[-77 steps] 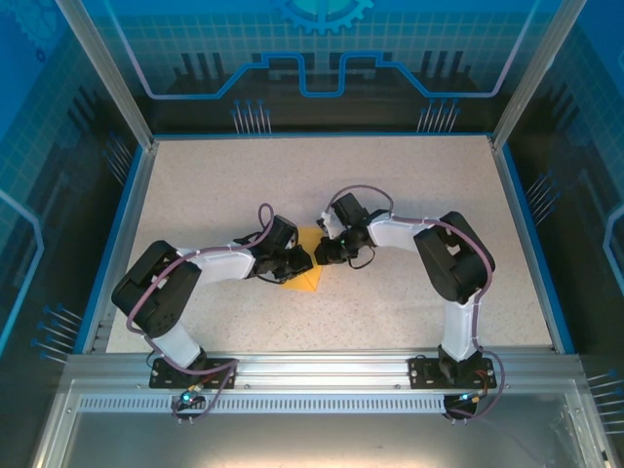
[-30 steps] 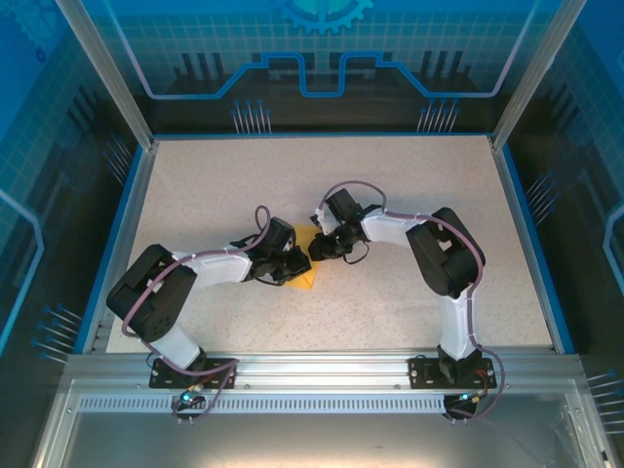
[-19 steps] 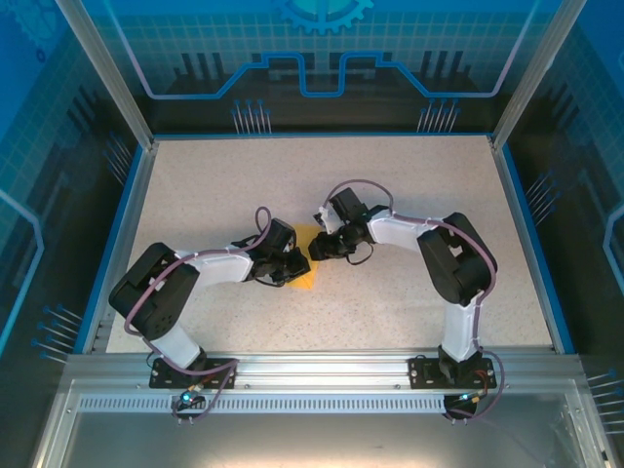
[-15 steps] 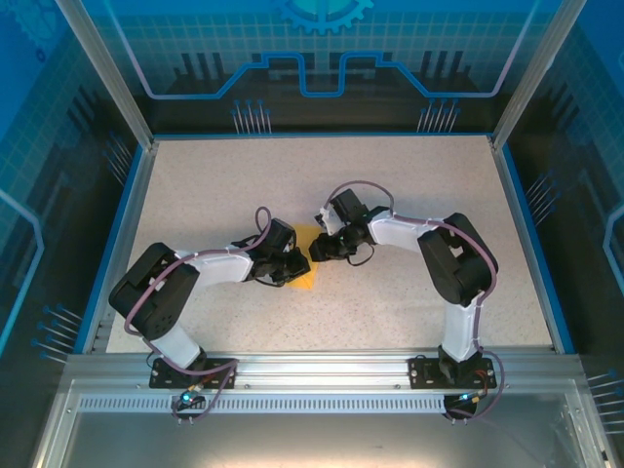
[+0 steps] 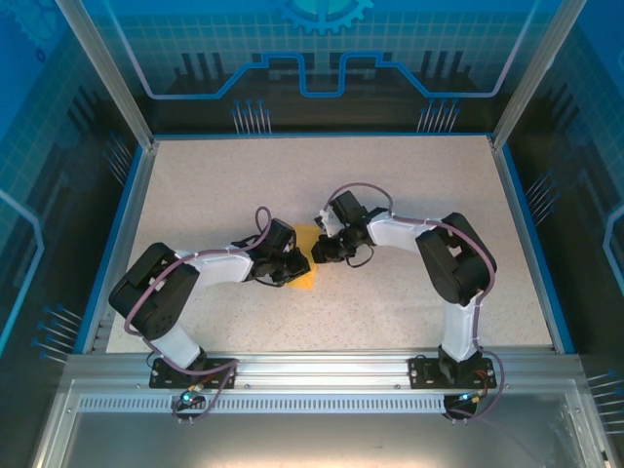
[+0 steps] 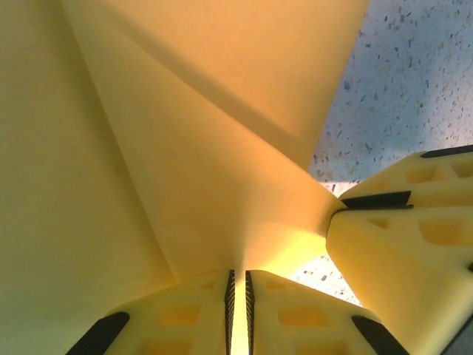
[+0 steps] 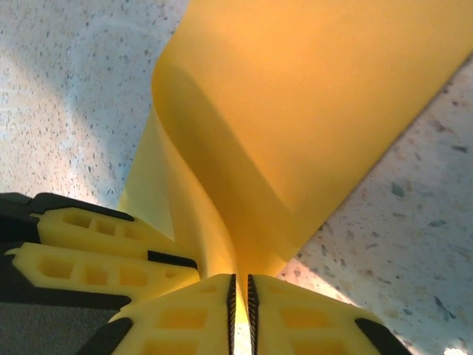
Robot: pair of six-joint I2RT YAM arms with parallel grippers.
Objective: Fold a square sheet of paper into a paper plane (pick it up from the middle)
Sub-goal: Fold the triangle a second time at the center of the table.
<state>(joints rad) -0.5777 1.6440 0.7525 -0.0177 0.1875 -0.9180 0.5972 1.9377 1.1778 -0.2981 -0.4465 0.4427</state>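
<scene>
Paper (image 5: 304,281), orange-yellow, creased, at centre of surface (image 5: 409,185); left jaws and right jaws each pinched tight on it.

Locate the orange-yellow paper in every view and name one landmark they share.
Top external: paper at the middle of the speckled tabletop.
Left wrist: paper covers the left and top, narrowing to bottom centre.
Right wrist: paper rises from bottom centre to upper right.
Shared landmark: the speckled tabletop.

table (image 5: 409,185): speckled beige, blue-edged | backdrop (image 5: 322,58): blue, circuit pattern | rail (image 5: 322,375): aluminium, near edge
</scene>
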